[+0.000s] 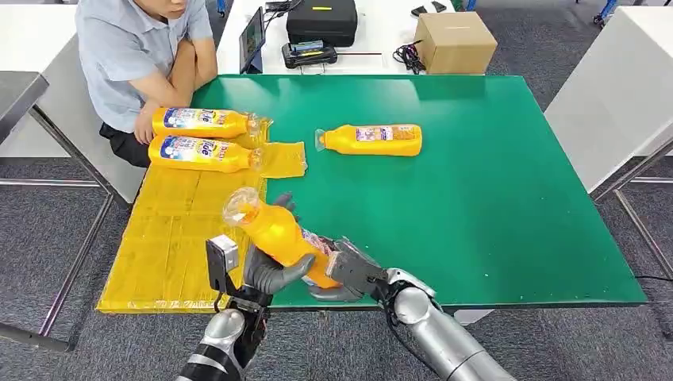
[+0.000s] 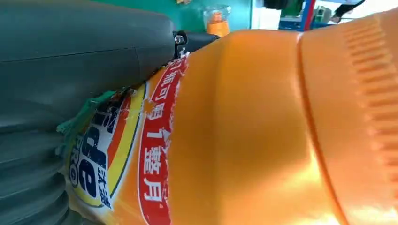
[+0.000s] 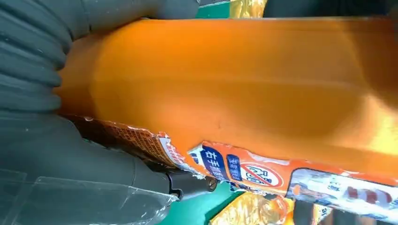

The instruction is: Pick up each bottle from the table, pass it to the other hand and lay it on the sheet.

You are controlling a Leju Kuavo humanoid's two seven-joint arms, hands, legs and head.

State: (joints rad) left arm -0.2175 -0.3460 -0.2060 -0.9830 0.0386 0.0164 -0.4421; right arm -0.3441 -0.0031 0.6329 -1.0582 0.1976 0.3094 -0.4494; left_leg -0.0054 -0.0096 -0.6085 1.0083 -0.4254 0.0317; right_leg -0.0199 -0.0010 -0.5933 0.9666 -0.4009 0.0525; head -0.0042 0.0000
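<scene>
An orange bottle [image 1: 274,230] with a torn label hangs tilted above the table's front edge, its clear cap end pointing up and toward the yellow sheet [image 1: 171,238]. My left hand [image 1: 270,274] is open around its middle from below, thumb across the body [image 2: 263,131]. My right hand [image 1: 353,270] grips its base end, and its fingers [image 3: 70,140] press the label side [image 3: 244,84]. Two more orange bottles [image 1: 202,121] [image 1: 202,152] lie side by side on the sheet's far end. Another bottle [image 1: 373,139] lies on the green table [image 1: 492,198].
A person [image 1: 135,55] sits at the table's far left corner, one hand resting beside the bottles on the sheet. Behind the green table stand a cardboard box [image 1: 455,41], a black case [image 1: 321,20] and a tablet [image 1: 252,38]. White tables flank both sides.
</scene>
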